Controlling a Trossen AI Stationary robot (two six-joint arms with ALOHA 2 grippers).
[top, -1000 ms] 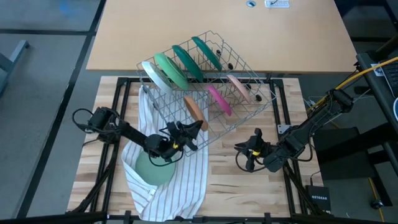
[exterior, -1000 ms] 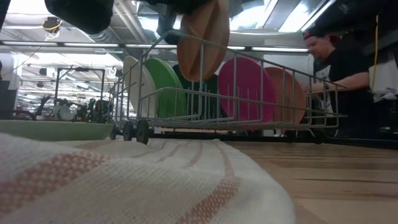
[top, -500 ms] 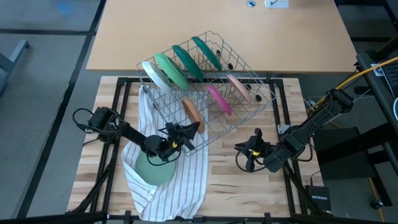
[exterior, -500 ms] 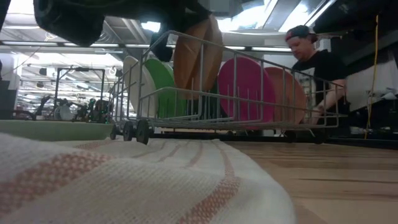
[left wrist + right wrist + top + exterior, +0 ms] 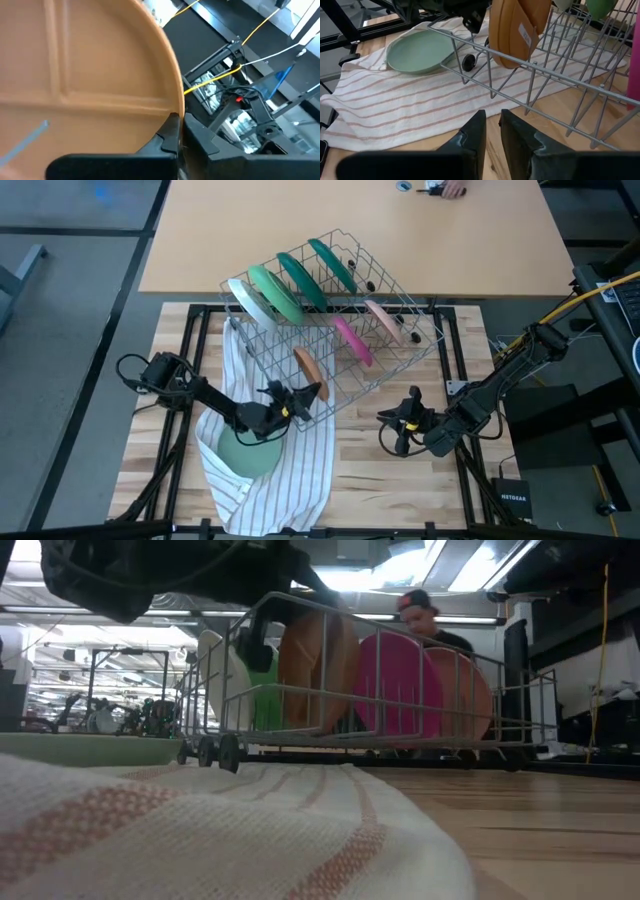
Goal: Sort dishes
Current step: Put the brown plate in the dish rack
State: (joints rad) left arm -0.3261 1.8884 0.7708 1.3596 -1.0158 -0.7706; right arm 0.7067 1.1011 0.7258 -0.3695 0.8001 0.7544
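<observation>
At the wire rack's (image 5: 325,320) near edge, the left gripper (image 5: 296,402) is clamped on the rim of the brown-orange plate (image 5: 309,365), standing on edge inside the rack. Right of the rack, the right gripper (image 5: 398,427) waits, fingers slightly parted, holding nothing.

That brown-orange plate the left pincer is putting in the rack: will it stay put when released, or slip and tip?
The brown-orange plate looks rigid, thin and probably light. Standing on edge between wires of the rack, it will likely lean on one. Its smooth rim could slip in the left pincer.
</observation>
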